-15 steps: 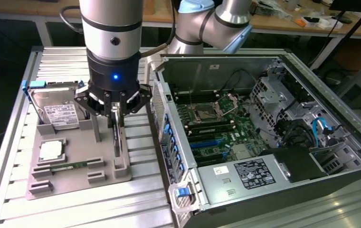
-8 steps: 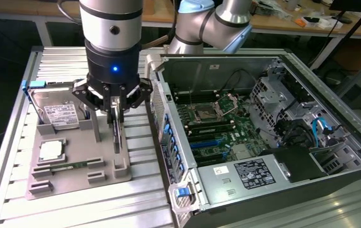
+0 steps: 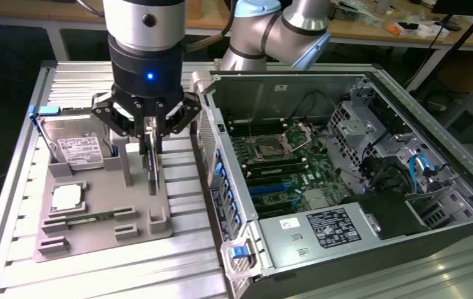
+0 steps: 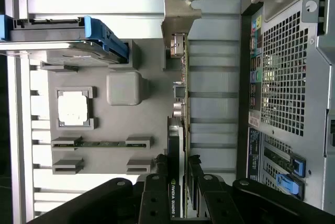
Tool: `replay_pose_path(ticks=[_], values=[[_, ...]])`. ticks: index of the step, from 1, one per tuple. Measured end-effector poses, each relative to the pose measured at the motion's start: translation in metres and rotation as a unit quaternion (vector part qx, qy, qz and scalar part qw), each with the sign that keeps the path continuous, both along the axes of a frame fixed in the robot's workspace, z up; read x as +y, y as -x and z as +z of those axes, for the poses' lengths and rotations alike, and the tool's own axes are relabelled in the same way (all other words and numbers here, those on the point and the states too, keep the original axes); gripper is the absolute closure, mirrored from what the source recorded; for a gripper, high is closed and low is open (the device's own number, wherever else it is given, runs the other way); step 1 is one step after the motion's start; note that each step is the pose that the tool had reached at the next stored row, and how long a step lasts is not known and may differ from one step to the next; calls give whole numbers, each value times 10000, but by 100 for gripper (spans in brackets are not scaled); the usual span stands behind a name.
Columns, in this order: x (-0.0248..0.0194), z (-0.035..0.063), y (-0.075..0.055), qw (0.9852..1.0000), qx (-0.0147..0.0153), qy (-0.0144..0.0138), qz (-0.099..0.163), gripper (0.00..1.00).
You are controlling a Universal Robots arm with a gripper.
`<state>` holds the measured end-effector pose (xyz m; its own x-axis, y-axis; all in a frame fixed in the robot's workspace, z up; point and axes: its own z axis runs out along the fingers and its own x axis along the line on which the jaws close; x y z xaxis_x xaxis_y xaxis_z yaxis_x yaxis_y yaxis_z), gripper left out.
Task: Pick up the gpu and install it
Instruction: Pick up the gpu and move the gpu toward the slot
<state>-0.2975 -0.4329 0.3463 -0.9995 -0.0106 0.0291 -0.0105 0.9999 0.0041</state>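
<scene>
The gpu [image 3: 152, 169] hangs on edge, lifted out of its slot in the grey holder tray [image 3: 95, 242], a thin dark card with a silvery bracket. In the wrist view the gpu [image 4: 178, 130] runs edge-on away from the camera, its metal bracket [image 4: 180, 9] at the far end. My gripper [image 3: 147, 144] hangs straight down over the card, one black finger on each side, shut on its upper edge. From the wrist, the gripper [image 4: 179, 162] straddles the near end of the card, which now hangs clear of its slot.
On the same tray lie a silver hard drive [image 3: 74, 148] with a blue frame, a square processor [image 3: 68, 197] and a green memory stick [image 3: 95, 217]. The open computer case [image 3: 435, 205], motherboard [image 3: 286, 168] showing, stands close on the exterior view's right; its rear panel [image 4: 282, 77] is near the card.
</scene>
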Motion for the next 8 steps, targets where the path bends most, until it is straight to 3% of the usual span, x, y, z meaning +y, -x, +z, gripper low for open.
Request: replay_pose_path(ticks=[8], values=[[1,248,0,10000,0,0,0,73]])
